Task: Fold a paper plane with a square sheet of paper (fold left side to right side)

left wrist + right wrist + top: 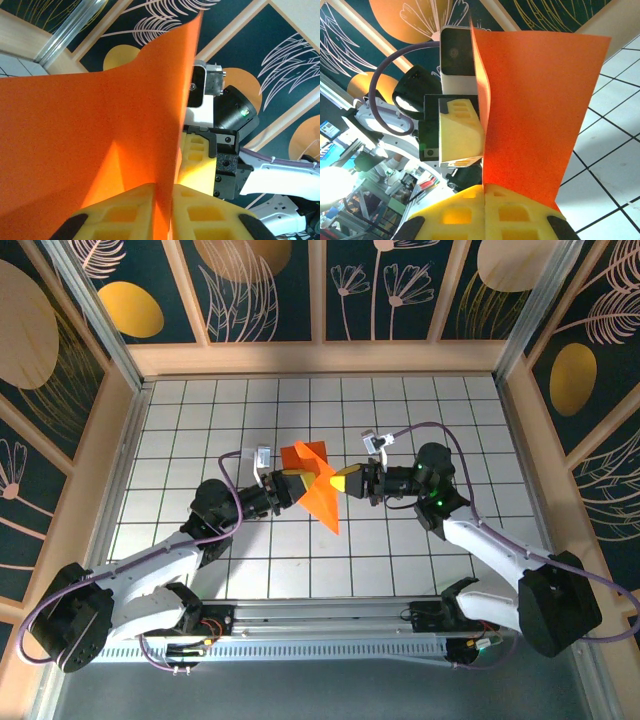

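The square sheet of paper (pixel 318 492), bright orange and folded, hangs above the tiled floor at the table's middle, pinched by the right gripper. My left gripper (pixel 298 478) is closing on its left side. In the left wrist view the yellow pads (pixel 130 210) are still slightly apart around the sheet (pixel 100 125) at the left gripper (pixel 164 202). My right gripper (pixel 348 480) holds the right side. In the right wrist view its jaws are together at the right gripper (pixel 485 192), with the sheet (pixel 530 100) rising from between them. A paper plane is out of view.
White tiled floor (pixel 450 420) spreads all round, boxed in by wooden rails and patterned walls (pixel 320 290). The two grippers face each other almost tip to tip. The left gripper's yellow finger (pixel 460 135) shows just behind the sheet.
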Robot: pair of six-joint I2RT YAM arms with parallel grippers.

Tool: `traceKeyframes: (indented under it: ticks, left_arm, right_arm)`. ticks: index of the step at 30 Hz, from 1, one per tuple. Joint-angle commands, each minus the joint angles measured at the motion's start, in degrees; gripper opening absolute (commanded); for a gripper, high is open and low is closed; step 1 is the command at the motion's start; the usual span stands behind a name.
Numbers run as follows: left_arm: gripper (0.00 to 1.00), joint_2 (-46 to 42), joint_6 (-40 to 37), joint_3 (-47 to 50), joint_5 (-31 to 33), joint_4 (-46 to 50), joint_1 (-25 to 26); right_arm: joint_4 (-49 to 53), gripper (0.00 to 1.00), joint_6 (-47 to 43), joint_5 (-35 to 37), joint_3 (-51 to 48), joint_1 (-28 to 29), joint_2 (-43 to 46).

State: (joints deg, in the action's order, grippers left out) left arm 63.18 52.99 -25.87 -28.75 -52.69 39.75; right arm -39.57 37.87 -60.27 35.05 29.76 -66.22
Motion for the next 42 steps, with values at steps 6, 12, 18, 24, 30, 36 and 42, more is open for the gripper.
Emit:
traceKeyframes:
  ticks: [6, 12, 18, 24, 30, 36, 42]
  left_arm:
    - [0.06, -0.31, -0.53, -1.29, 1.29, -0.86, -0.08]
    - [0.0, -1.03, 0.11, -0.53, 3.6, -1.18, -0.02]
    - [0.0, -2.0, 0.9, 0.82, 6.11, -2.46, -0.03]
    - [0.0, -2.66, 0.65, 1.5, 8.1, -2.62, -0.1]
    - [0.0, -3.17, 1.07, 3.58, 10.47, -4.9, -0.03]
    - [0.0, -3.19, 1.59, 4.24, 9.9, -7.11, -0.02]
    - [0.0, -2.91, 2.13, 3.99, 8.82, -8.68, -0.09]
  right_arm:
    - [7.53, 0.15, -5.24, 3.01, 3.95, 0.39, 1.55]
    - [19.59, 0.4, -10.65, 12.61, 5.12, -1.1, 7.44]
    - [30.55, 0.76, -12.71, 21.72, 4.09, -2.98, 13.13]
    - [32.61, 0.99, -8.72, 23.61, -0.87, -3.15, 17.13]
    - [28.81, 0.99, -3.55, 19.5, -5.06, -3.11, 18.91]
    - [18.67, 0.99, 2.58, 15.23, -9.37, -1.45, 19.72]
    - [12.57, 0.99, 2.43, 14.89, -10.13, 4.97, 17.27]
